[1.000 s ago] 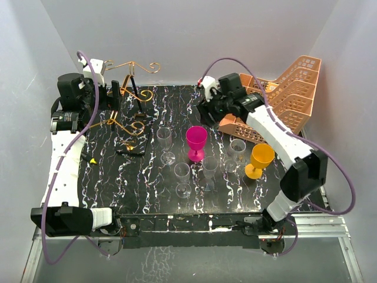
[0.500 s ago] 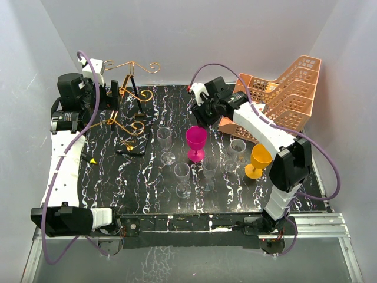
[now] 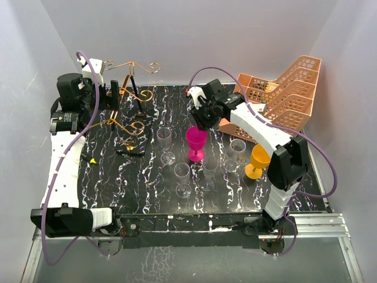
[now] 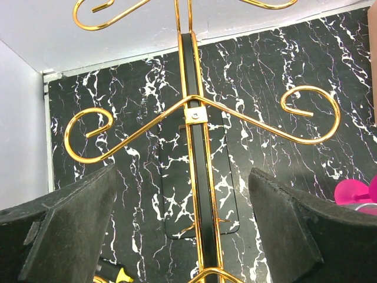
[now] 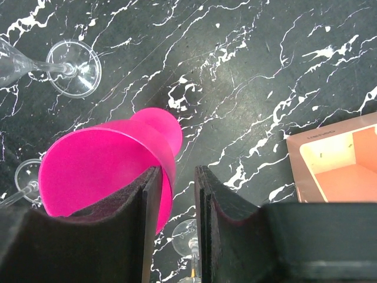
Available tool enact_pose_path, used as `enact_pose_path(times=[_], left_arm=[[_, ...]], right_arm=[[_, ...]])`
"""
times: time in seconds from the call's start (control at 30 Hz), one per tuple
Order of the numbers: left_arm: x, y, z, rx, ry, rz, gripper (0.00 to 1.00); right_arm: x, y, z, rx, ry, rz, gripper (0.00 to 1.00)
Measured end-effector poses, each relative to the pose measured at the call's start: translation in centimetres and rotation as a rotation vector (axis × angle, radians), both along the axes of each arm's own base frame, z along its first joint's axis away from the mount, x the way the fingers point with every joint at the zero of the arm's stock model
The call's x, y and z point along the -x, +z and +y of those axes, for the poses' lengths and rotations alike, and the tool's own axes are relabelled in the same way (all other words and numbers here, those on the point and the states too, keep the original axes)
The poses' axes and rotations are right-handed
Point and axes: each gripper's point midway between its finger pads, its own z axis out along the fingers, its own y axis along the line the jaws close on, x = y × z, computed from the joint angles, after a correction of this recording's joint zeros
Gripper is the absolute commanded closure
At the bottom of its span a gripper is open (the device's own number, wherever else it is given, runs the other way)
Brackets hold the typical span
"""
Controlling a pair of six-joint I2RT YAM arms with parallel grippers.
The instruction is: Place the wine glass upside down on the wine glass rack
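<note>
The pink wine glass (image 3: pixel 196 140) stands upright mid-table; it also shows in the right wrist view (image 5: pixel 100 165). My right gripper (image 3: pixel 200 118) is right above it. Its jaws (image 5: pixel 177 171) are narrowly open and straddle the rim: one finger (image 5: pixel 135 206) inside the bowl, the other (image 5: pixel 221 206) outside. The wine glass rack (image 3: pixel 134 87), gold wire with scroll ends on a dark post, stands at the back left. My left gripper (image 3: pixel 112 94) hangs beside it, wide open, and the post (image 4: pixel 194 115) shows between its pads (image 4: pixel 182 171).
Several clear glasses (image 3: pixel 164 137) (image 3: pixel 182 172) (image 3: pixel 210 165) and an orange glass (image 3: pixel 259 156) stand around the pink one. An orange perforated tray rack (image 3: pixel 283 94) fills the back right. A small yellow object (image 3: pixel 92 160) lies near the left arm.
My right arm has moved down to the pink glass, and its fingers now straddle the rim. The left arm has not moved.
</note>
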Motion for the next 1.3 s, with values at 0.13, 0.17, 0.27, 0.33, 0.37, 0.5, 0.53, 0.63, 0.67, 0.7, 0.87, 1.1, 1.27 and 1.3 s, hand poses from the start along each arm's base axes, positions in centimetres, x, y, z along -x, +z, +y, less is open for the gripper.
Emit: enact_pose_path(times=[0.13, 0.17, 0.27, 0.33, 0.37, 0.5, 0.53, 0.63, 0.67, 0.7, 0.87, 1.1, 1.27, 1.3], left_arm=[[0.1, 0.2, 0.0, -0.001, 0.000, -0.006, 0.08], [0.1, 0.2, 0.0, -0.001, 0.000, -0.008, 0.08], [0.1, 0.3, 0.0, -0.001, 0.000, -0.009, 0.08], [0.0, 0.3, 0.0, -0.001, 0.000, -0.011, 0.08], [0.0, 0.3, 0.0, -0.001, 0.000, -0.012, 0.06], [0.0, 0.3, -0.1, 0.001, -0.004, -0.012, 0.03], [0.1, 0.3, -0.2, 0.007, -0.009, -0.011, 0.03], [0.2, 0.3, -0.6, 0.033, -0.020, -0.004, 0.03], [0.2, 0.3, -0.8, 0.044, -0.024, 0.000, 0.03], [0.2, 0.3, -1.0, 0.054, -0.027, 0.006, 0.03], [0.4, 1.2, -2.1, 0.109, -0.069, -0.002, 0.03], [0.7, 6.0, -5.2, 0.253, -0.196, -0.069, 0.03], [1.0, 8.2, -7.2, 0.370, -0.279, -0.082, 0.05], [1.0, 8.4, -7.6, 0.395, -0.299, -0.079, 0.05]], right_arm=[[0.2, -0.7, 0.0, 0.011, 0.003, 0.022, 0.68], [0.3, -0.8, -0.1, 0.013, 0.003, 0.027, 0.69], [0.3, -1.1, -0.1, 0.019, 0.004, 0.036, 0.70], [0.3, -1.2, -0.1, 0.020, 0.005, 0.039, 0.74], [0.3, -1.2, -0.1, 0.021, 0.005, 0.038, 0.76], [0.5, -1.3, 0.0, 0.020, 0.016, 0.043, 0.89], [0.5, -1.3, 0.0, 0.019, 0.019, 0.045, 0.91], [0.5, -1.2, -0.1, 0.024, 0.029, 0.042, 0.92], [0.5, -1.0, -0.2, 0.025, 0.031, 0.041, 0.92], [0.3, -0.7, -0.2, 0.023, 0.031, 0.036, 0.92], [-2.4, 4.1, -0.9, -0.063, 0.003, -0.051, 0.92], [-7.7, 15.3, -4.6, -0.212, -0.104, -0.318, 0.92], [-6.9, 21.4, -4.7, -0.314, -0.123, -0.471, 0.92], [-6.4, 22.8, -4.7, -0.344, -0.127, -0.510, 0.92]])
